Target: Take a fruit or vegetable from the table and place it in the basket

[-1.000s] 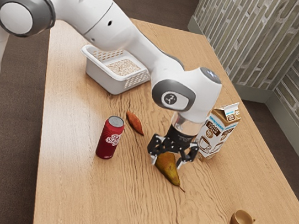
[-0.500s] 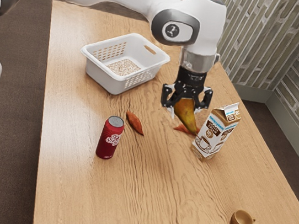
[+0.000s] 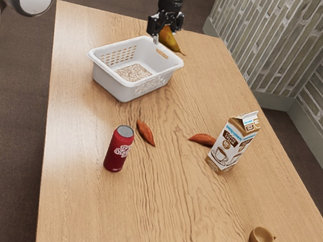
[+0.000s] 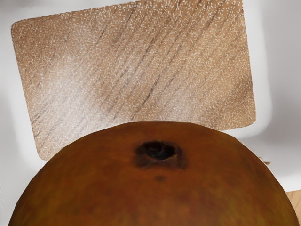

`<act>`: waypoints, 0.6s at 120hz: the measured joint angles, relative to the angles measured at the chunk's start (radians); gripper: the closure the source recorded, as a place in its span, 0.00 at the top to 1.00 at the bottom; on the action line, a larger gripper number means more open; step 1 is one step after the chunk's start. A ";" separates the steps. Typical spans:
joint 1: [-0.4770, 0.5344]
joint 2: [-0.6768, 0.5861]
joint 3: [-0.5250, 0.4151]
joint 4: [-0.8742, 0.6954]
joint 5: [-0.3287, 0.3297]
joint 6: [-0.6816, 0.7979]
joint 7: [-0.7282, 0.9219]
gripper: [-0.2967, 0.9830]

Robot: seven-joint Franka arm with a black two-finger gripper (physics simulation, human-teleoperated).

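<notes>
At the top of the exterior view, my gripper (image 3: 164, 30) is shut on the pear (image 3: 171, 40), holding it raised over the far rim of the white basket (image 3: 111, 83). The pear's stem end tilts down toward the exterior view's right. In the wrist view the pear (image 4: 155, 193) is large at the lower edge, its dark blossom end toward the camera, and behind it lies the basket's speckled floor (image 4: 141, 70) with white walls around. Two reddish sweet potatoes lie on the table, one (image 3: 146, 133) near the can and another (image 3: 202, 139) beside the carton.
A red soda can (image 3: 119, 149) stands nearer than the basket in the exterior view. The milk carton (image 3: 233, 142) stands on the exterior view's right, and a small brown cup (image 3: 261, 238) is near the lower right. Bare wooden tabletop (image 3: 167, 206) lies between them.
My gripper has lifted the pear off the table and carried it past the carton to the basket's far rim. The sweet potato beside the carton has come into sight.
</notes>
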 joint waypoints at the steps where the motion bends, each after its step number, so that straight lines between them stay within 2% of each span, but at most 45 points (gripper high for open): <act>1: 0.000 0.001 0.000 0.000 0.000 -0.001 0.001 0.43; 29: -0.112 0.022 0.020 0.001 0.001 -0.027 0.024 0.43; 54: -0.035 0.058 0.020 0.012 -0.002 -0.035 0.045 0.43; 72: -0.026 0.066 0.022 0.014 -0.002 -0.037 0.058 0.43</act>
